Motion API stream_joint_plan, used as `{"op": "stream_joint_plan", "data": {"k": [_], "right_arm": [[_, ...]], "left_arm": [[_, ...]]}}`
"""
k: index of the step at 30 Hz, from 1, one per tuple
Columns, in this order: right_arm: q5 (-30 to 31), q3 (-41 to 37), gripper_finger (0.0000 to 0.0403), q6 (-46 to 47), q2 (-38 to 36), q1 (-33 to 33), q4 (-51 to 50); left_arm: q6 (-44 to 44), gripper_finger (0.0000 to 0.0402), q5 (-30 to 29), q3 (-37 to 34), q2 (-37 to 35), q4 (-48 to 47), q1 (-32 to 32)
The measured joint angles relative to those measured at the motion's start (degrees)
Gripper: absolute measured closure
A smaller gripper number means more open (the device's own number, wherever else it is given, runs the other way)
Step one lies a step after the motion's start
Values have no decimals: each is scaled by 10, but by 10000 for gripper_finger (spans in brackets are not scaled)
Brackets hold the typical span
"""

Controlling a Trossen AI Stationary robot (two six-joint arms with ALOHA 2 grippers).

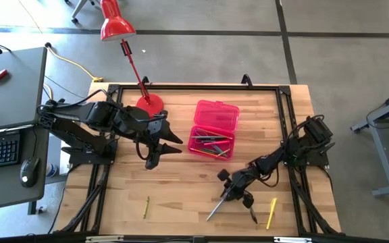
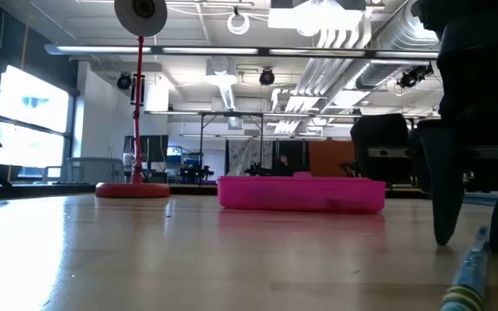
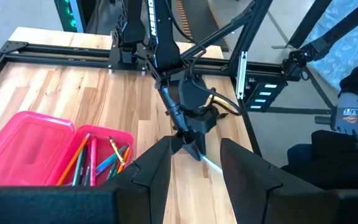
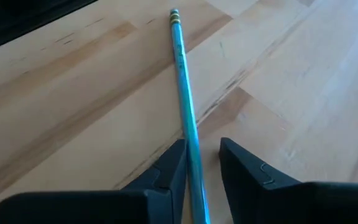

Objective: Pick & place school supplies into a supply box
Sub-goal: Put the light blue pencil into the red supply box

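The right gripper [image 4: 202, 163] has its jaws narrowed around a blue pencil [image 4: 184, 81] lying on the desk [image 1: 181, 202]. The left gripper [image 1: 159, 150] hovers with wide jaws beside the open box [image 1: 215, 128], which holds several supplies. Yellow [image 1: 271, 212] and green [image 1: 146, 206] pencils remain; whether the pencil is gripped is unclear.

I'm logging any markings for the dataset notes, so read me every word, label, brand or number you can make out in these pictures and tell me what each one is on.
No text can be read in any view.
Patch on a person's glove: lettering present, too blurred to read.
Blue pencil between the right pincer fingers: only a banded ferrule, no print legible.
Pink pencil case: no label visible.
Red desk lamp: no marking visible.
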Motion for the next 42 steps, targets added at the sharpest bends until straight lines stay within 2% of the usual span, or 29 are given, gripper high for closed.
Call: {"op": "stream_joint_plan", "data": {"k": [9,12,17,20,23,27,30,32,34,39,42], "right_arm": [[-21,-20,395,0,0,-13,35],[-22,-22,393,0,1,-12,59],[-22,-21,399,0,1,-12,155],[8,-12,398,0,-7,-20,182],[77,8,400,-16,-31,-40,129],[257,44,400,-20,-64,-74,-31],[384,74,401,38,-86,-97,-122],[440,85,401,97,-94,-109,-159],[442,90,402,144,-104,-124,-180],[370,92,402,218,-106,-147,-235],[366,92,402,241,-105,-149,-290]], "left_arm": [[0,229,0,0,0,0,0],[0,229,0,0,0,0,0],[0,229,-9,0,0,0,0],[0,229,-9,0,0,0,0],[0,229,-9,0,0,0,0],[0,229,-9,0,0,1,0],[-2,229,-9,0,0,0,0],[-2,229,-9,0,0,0,0],[-2,229,-9,0,0,0,0],[-2,229,-9,0,0,0,0],[-8,229,-8,0,0,-10,0]]}}
